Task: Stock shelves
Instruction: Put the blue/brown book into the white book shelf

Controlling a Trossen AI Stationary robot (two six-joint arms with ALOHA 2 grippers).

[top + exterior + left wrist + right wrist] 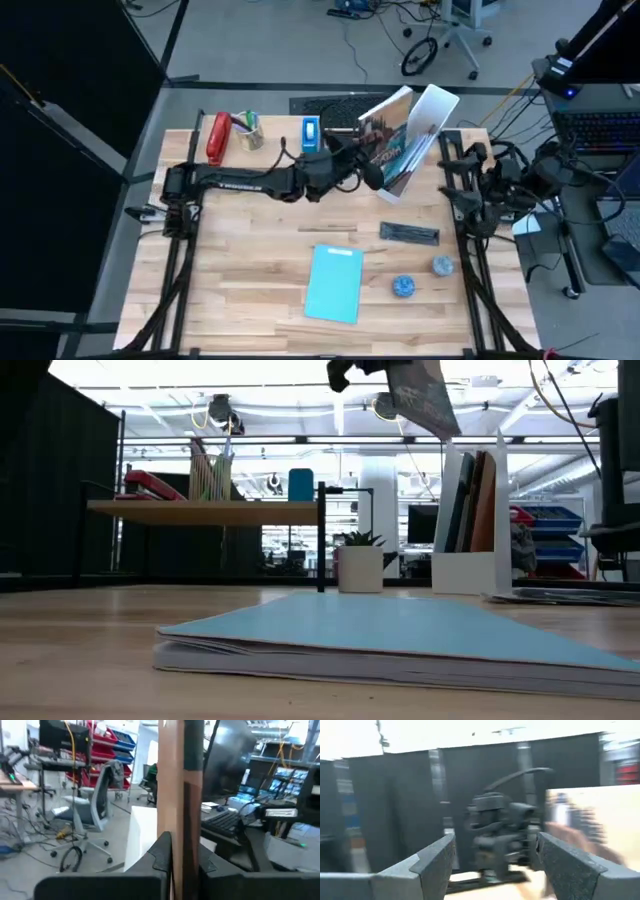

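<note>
My left gripper reaches across the far middle of the table and is shut on a book with a picture cover. It holds the book in the air above the white file holder, which has other books standing in it. The light-wood plank shelf stands at the far left on black legs. It carries a red stapler, a pencil cup and a blue item. My right gripper waits open at the table's right side, touching nothing. My left gripper pinches the book between its two fingers at the edge that faces the table's left. The fingers come roughly level from the left. The book is lifted clear and tilted, its lower end above the file holder.
A light-blue notebook lies flat at the near middle. To its right are a dark flat case and two small round things. A small potted plant stands between the shelf and the file holder. My right arm is folded at the right edge.
</note>
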